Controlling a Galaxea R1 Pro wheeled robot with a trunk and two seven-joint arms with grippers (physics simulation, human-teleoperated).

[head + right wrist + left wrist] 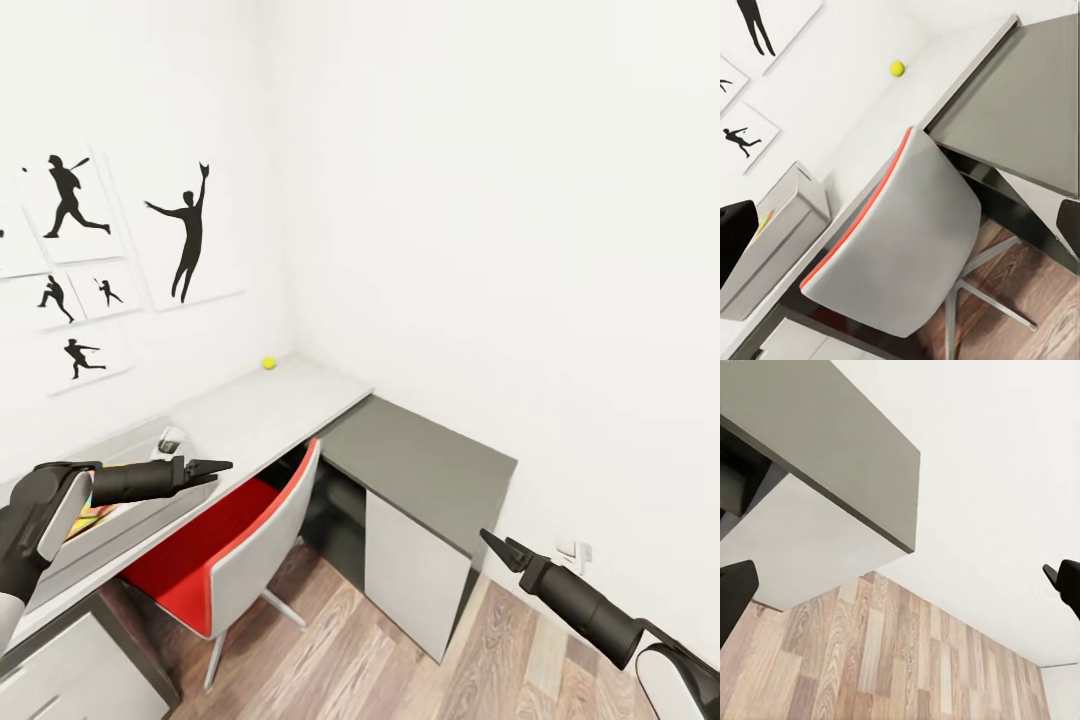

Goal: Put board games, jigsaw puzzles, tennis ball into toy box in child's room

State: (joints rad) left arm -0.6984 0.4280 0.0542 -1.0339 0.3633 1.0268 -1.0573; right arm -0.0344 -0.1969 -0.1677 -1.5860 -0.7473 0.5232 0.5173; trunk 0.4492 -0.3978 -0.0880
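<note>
Tennis ball (268, 363): small, yellow-green, resting on the table (270, 410) at its far end, close to the corner of the white walls, well apart from everything else on the top. Table: long, pale grey-white top, running along the wall. Toy box (120, 452): light grey plastic bin with rounded corners, standing upright on the table's near end, far from the ball. Inside the bin, a flat colourful piece (90, 515) with yellow, green and pink patches, too hidden to tell puzzle from game box.
</note>
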